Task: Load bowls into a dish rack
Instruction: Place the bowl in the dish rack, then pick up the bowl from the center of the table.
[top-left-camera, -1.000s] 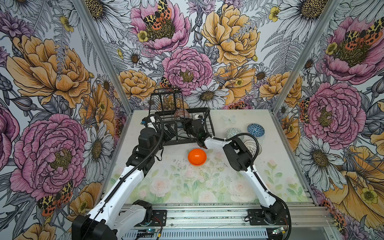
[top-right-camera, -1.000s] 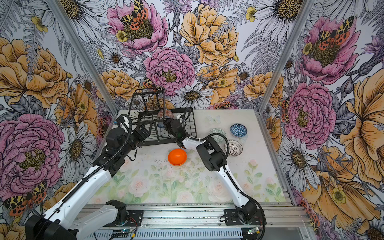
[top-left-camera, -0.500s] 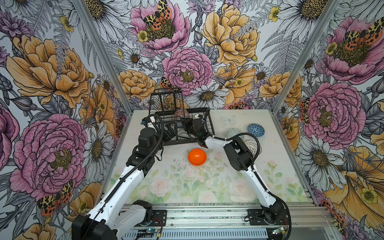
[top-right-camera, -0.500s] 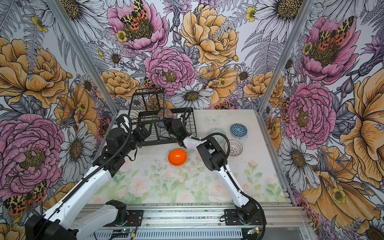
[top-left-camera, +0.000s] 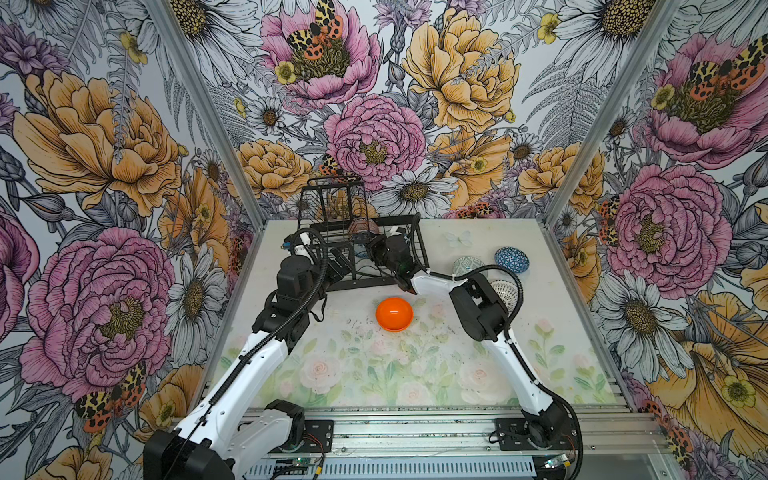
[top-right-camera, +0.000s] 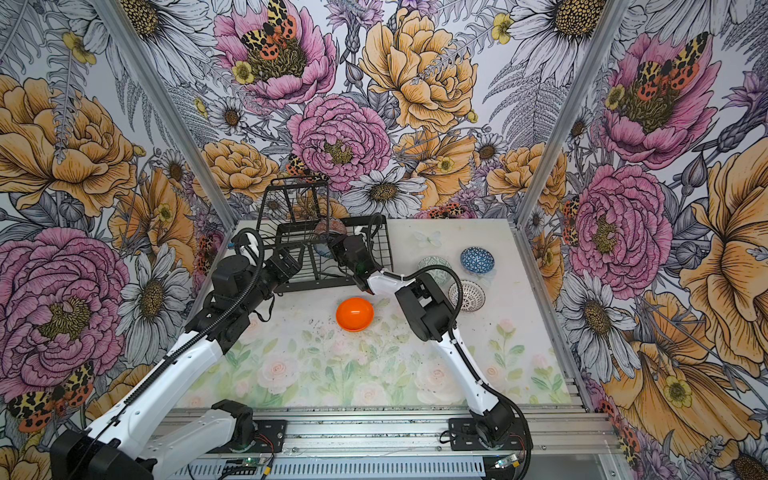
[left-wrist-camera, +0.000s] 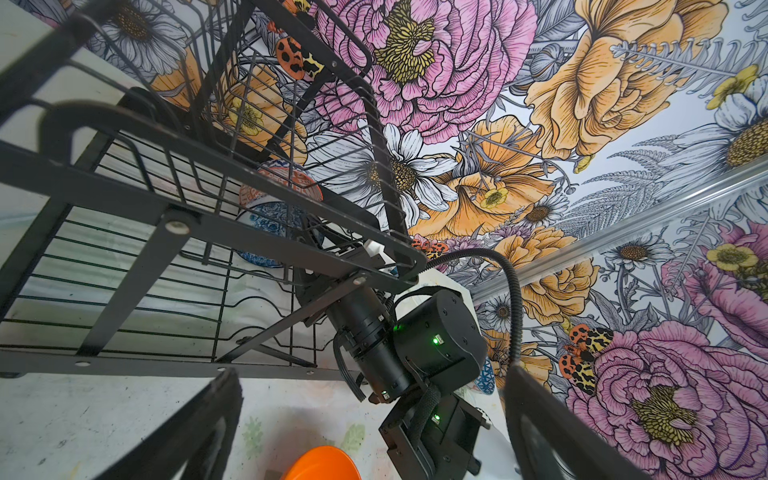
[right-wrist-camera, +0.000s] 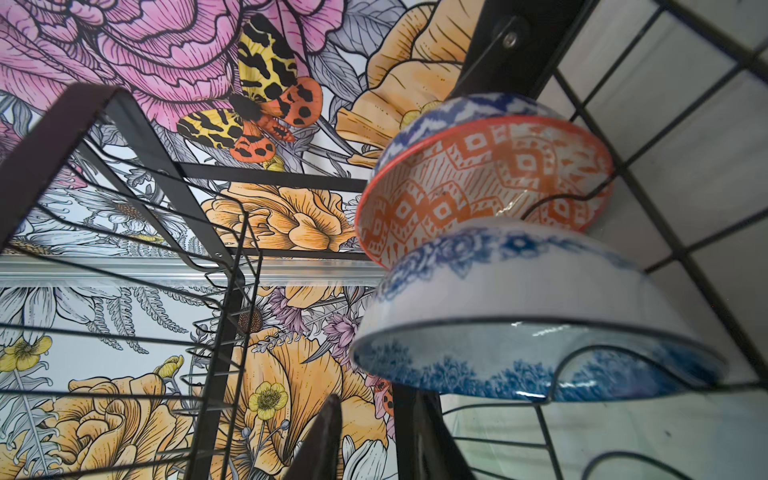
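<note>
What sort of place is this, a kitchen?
Probably a robot test booth, not a kitchen: floral-print panels box in a small table, left arm and right arm mount on a metal rail, and a dish rack sits staged.

top views: overhead | left wrist: beside dish rack | right wrist: seemingly inside

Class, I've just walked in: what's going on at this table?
Two robot arms are loading a black wire dish rack. A blue-white floral bowl and an orange-white bowl stand on edge inside, the right gripper beside them. The left gripper, open, sits at the rack's near edge. A plain orange bowl and three patterned bowls lie on the table.
</note>
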